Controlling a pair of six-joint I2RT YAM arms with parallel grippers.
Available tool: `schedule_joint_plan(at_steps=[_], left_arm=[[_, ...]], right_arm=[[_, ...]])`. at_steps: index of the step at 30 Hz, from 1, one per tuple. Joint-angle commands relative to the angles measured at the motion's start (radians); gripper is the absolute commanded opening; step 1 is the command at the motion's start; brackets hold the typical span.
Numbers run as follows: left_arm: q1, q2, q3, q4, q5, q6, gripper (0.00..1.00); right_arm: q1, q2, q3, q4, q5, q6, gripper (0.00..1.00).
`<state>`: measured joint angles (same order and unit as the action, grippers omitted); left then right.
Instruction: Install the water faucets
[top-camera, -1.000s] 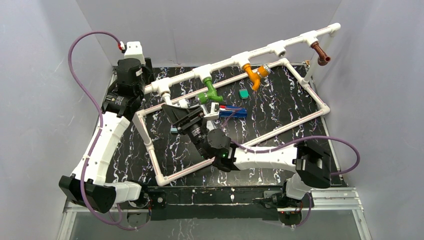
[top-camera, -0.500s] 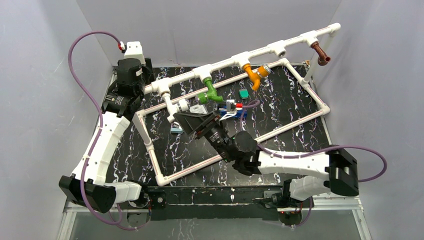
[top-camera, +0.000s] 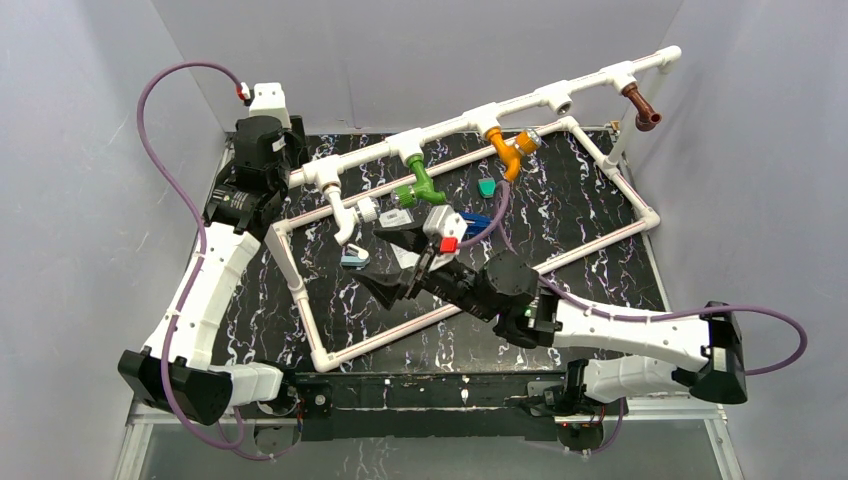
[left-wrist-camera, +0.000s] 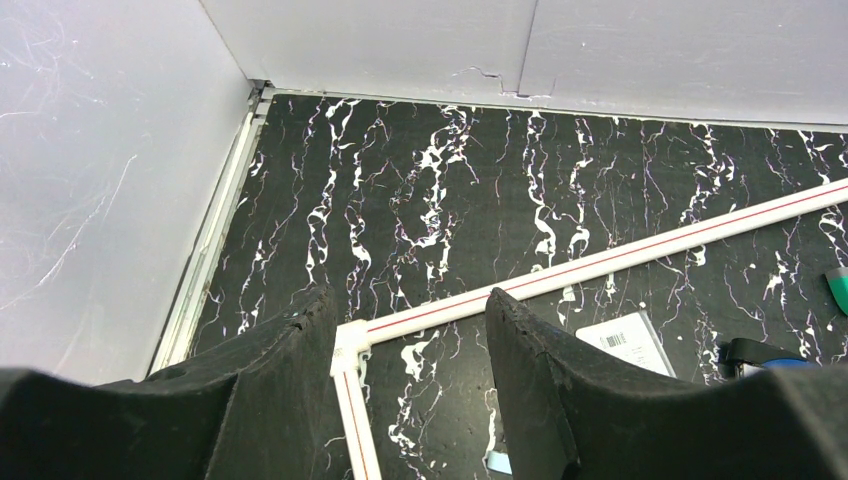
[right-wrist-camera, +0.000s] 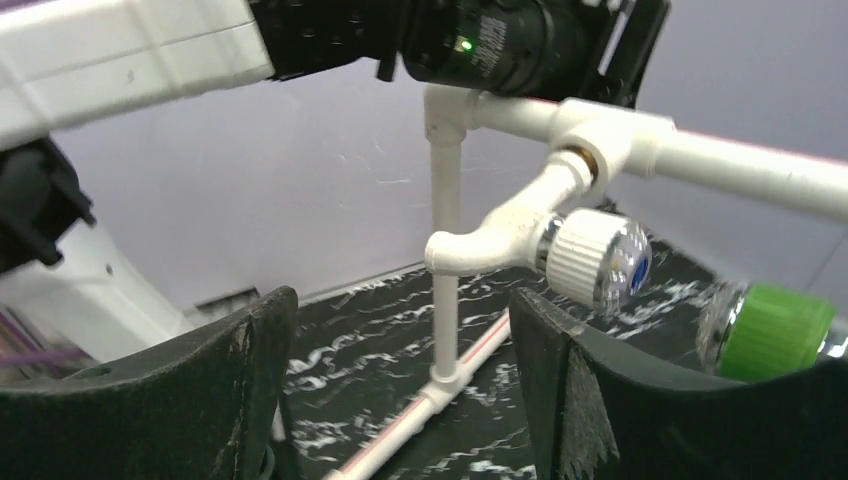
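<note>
White plastic, not yet screwed home: the white faucet (top-camera: 347, 222) hangs from the leftmost fitting of the raised pipe frame (top-camera: 455, 122), spout bent down and ribbed knob facing the right gripper (right-wrist-camera: 402, 300). That claw stands wide and empty just in front of the tap. Its fingers flank the tap in the wrist view without touching it, a posture that suggests a pause between turns.

Along the same rail to the right sit the green faucet (top-camera: 421, 187), the orange faucet (top-camera: 508, 150) and, near the far end, the brown faucet (top-camera: 641, 106). Each points down, as a working tap would. Between orange and brown, one tee (top-camera: 557, 98) shows a bare socket, so the job appears one tap short.

A small teal piece (top-camera: 487, 187) lies on the black marbled table (top-camera: 590, 215) under the rail; what it is cannot be told. The left gripper (left-wrist-camera: 410, 310), jaws partly apart and holding nothing, hovers over the frame's back-left corner, clear of the work.
</note>
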<state>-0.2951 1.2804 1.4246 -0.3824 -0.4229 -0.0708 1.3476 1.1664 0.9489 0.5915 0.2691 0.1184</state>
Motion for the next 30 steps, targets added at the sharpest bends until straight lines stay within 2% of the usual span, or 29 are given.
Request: schedule_joint_plan(at_steps=[1,5,10,13,20,25,30], left_arm=[[-0.061,0.082,-0.073,-0.227,0.102,-0.030,0.54],[-0.064,0.083,-0.075,-0.227,0.101,-0.029,0.54],[-0.068,0.085,-0.073,-0.228,0.100,-0.027,0.54],[-0.070,0.084,-0.075,-0.230,0.096,-0.024,0.54],[-0.072,0.082,-0.078,-0.233,0.090,-0.023,0.54],[-0.073,0.080,-0.077,-0.233,0.088,-0.021,0.54],[-0.073,0.076,-0.079,-0.234,0.087,-0.021,0.55]], right_arm=[[-0.002,-0.054,0.097,-0.205,-0.199,-0.418,0.84],[-0.004,-0.066,0.123,-0.333,-0.286,-0.685,0.84],[0.000,-0.036,0.154,-0.393,-0.217,-1.042,0.88],[0.005,-0.007,0.169,-0.378,-0.166,-1.242,0.89],[0.022,0.087,0.166,-0.209,-0.059,-1.622,0.91],[0.022,0.180,0.174,-0.079,-0.006,-1.814,0.89],[0.018,0.256,0.231,-0.049,0.054,-1.856,0.87]])
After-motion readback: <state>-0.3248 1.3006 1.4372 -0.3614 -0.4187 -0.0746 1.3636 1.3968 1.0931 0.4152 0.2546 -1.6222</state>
